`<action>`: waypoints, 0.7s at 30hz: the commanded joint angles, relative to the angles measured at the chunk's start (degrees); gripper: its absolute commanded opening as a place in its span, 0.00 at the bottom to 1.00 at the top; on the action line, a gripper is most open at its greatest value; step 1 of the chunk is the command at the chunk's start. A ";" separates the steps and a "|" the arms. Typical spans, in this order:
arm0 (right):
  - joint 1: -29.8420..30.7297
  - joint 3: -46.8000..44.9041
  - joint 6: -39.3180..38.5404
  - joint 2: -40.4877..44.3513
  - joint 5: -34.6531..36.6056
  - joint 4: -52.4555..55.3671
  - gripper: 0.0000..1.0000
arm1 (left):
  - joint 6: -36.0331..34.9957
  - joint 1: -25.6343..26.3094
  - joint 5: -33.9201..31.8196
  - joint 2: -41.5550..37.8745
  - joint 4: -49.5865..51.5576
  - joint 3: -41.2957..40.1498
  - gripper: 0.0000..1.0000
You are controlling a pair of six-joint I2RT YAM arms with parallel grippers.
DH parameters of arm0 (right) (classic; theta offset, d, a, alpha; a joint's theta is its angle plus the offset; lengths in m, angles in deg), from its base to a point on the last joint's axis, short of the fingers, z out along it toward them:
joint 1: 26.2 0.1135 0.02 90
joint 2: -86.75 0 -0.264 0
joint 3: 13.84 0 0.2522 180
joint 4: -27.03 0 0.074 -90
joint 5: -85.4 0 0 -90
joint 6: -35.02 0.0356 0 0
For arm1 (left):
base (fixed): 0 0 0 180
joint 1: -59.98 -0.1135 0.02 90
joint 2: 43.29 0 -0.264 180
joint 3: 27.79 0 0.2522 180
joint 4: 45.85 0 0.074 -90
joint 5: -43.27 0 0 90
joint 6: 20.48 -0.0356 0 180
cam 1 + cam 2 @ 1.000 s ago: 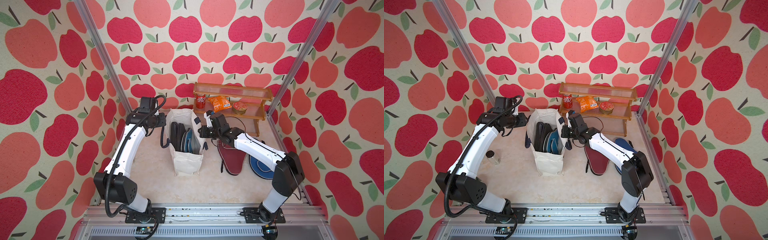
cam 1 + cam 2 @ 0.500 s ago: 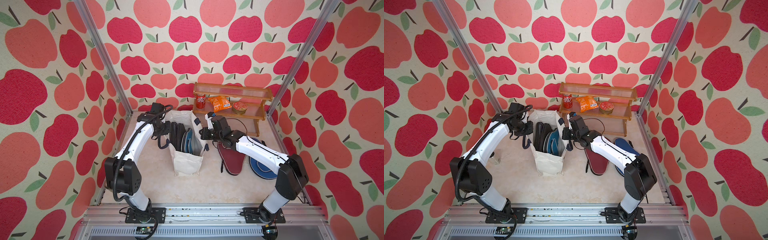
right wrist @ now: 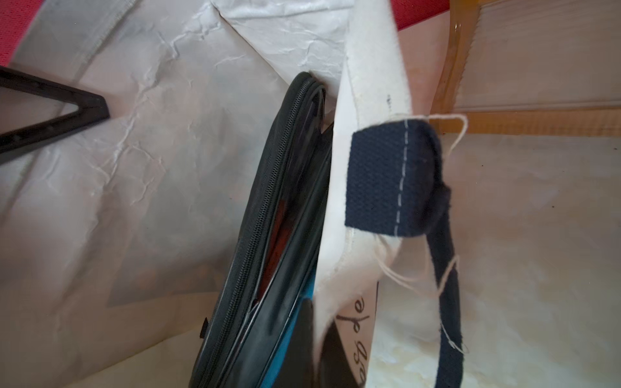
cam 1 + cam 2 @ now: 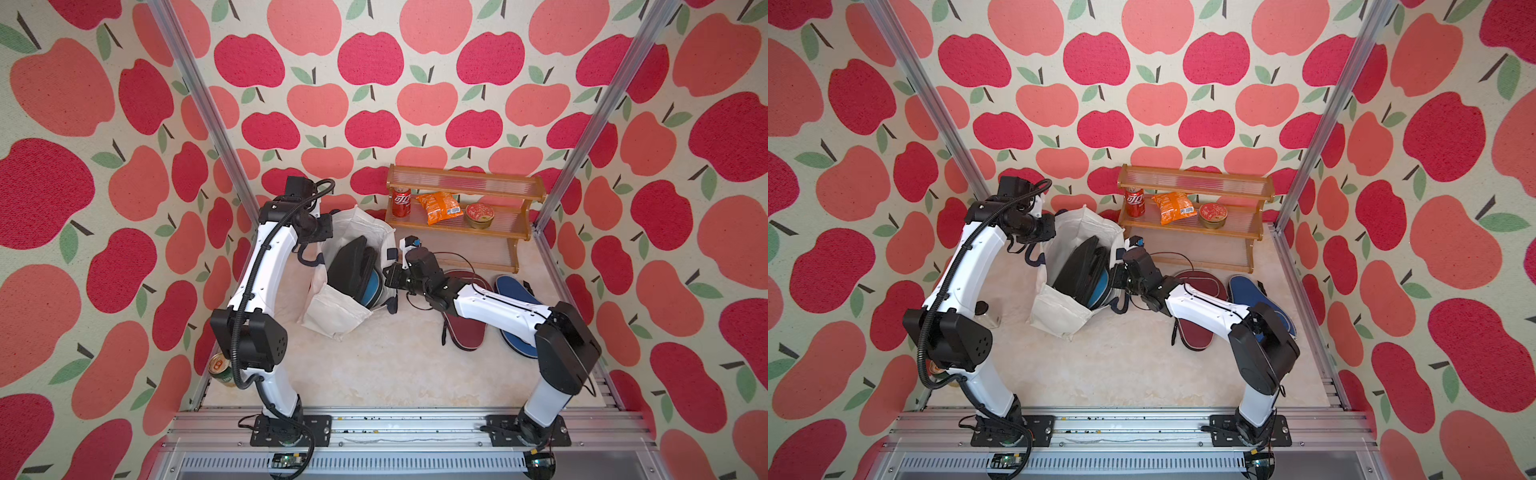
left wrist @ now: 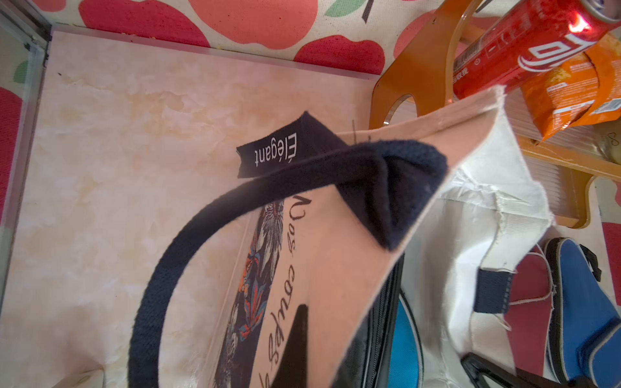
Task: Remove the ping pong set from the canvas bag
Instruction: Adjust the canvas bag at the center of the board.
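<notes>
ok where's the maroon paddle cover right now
In both top views the maroon cover lies flat on the table on the robot's right, outside the canvas bag, partly under the right arm, with the dark blue cover beside it.

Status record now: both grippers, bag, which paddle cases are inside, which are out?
left gripper: shut on bag rim
right gripper: shut on the opposite rim
bag: tilted, mouth held open between the arms
inside bag: black cases, teal cover
out on table: maroon cover, blue cover, both under the right arm
</notes>
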 commanded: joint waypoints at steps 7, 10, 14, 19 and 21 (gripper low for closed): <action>-1.72 -9.32 0.19 6.18 0.79 -2.21 0.53 | -2.63 3.06 10.77 -10.99 -13.94 -15.22 0.00; -1.57 -10.50 -2.97 9.88 2.62 -0.92 0.72 | -3.34 3.33 11.69 -13.89 -16.88 -19.41 0.00; -0.82 -10.88 -5.19 13.50 6.58 -0.77 0.77 | -2.78 3.31 11.56 -15.54 -18.69 -22.05 0.00; 1.08 -8.77 -7.33 13.75 6.87 -2.73 0.77 | -2.61 3.43 11.79 -16.42 -20.88 -25.17 0.00; 1.35 -8.02 -6.30 12.29 4.79 -4.31 0.77 | -2.60 3.54 11.78 -16.89 -21.82 -26.31 0.00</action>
